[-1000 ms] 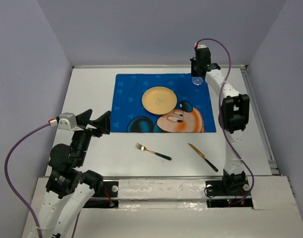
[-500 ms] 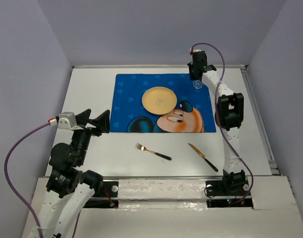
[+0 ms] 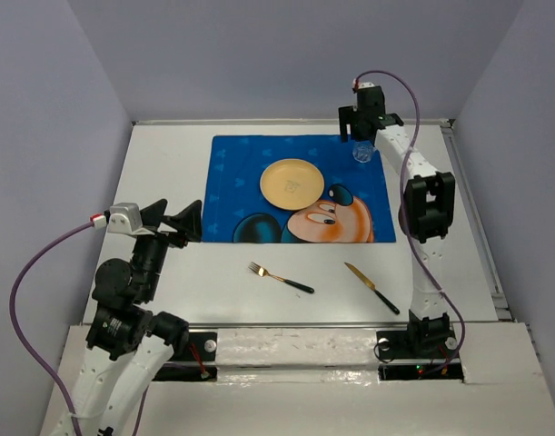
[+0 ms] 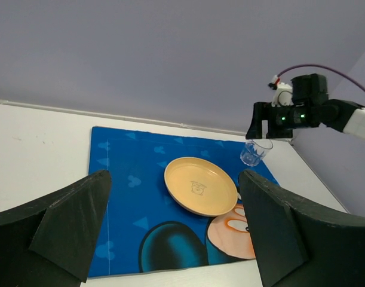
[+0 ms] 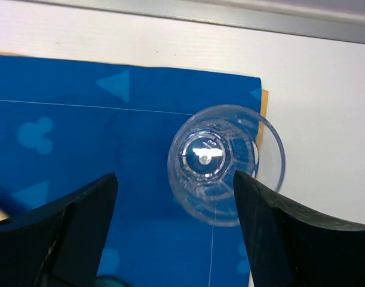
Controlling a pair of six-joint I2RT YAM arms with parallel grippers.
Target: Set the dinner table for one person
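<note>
At the far right corner of the blue cartoon-mouse fabric placemat (image 3: 250, 173) you have a clear plastic tumbler (image 3: 361, 155) standing upright, mouth up. Its base is on the blue cloth and its rim shows past the mat's right edge in the right wrist view. Your right fingers (image 5: 63, 233) are spread wide and hang just above the tumbler, one to each side of it. They are released, with nothing grasped. From the left wrist view you can see them sitting just above the rim rather than around the wall.

Your large flat white matte desk (image 3: 168, 173) fills the floor of the scene between pale lavender walls (image 3: 59, 109), and everything rests on it. The placemat covers its far middle part.

A round pale yellow plate (image 3: 292, 182) lies flat on the placemat near its centre, just beyond the mouse's face. It sits well apart from the tumbler.

On the bare desk nearer to you lie a gold fork with a black handle (image 3: 280, 277) and a gold knife with a black handle (image 3: 372, 287). The fork is left of the knife, and they do not touch each other or the mat. Both point their working ends far-left and their handles near-right.

Your left fingers (image 3: 182, 222) are also opened wide and empty. They hover over the left side of the desk, just beside the placemat's left edge.
</note>
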